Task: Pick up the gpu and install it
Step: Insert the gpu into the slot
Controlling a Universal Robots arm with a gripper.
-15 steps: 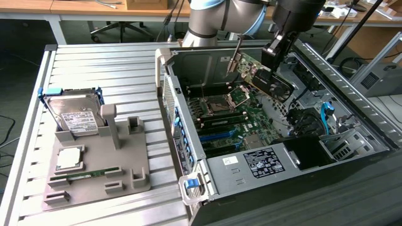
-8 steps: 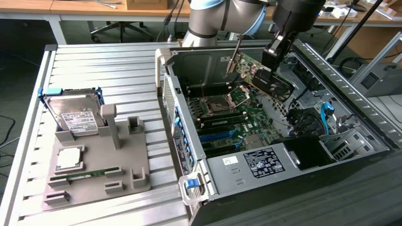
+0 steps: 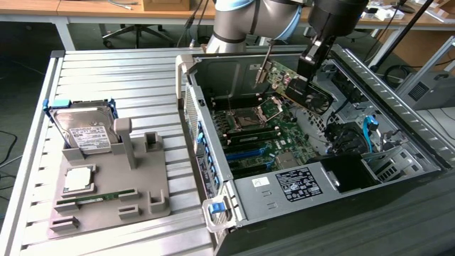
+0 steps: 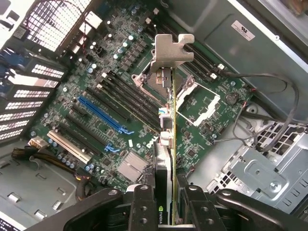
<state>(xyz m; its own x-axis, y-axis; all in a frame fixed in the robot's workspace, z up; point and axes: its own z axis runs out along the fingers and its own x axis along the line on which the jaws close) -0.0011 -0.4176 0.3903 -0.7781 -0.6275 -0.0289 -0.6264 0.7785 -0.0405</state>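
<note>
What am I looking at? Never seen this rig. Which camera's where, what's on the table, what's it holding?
It's a single robot arm with a gripper at its end. The exterior view looks at the whole table from off the arm; the wrist view looks down from the arm's wrist, past the gripper. On the metal table lies an open computer case and, to the exterior view's left, a grey holder with a hard drive, a chip and a memory stick. The gripper is clamped on a graphics card, held over the motherboard inside the case.
</note>
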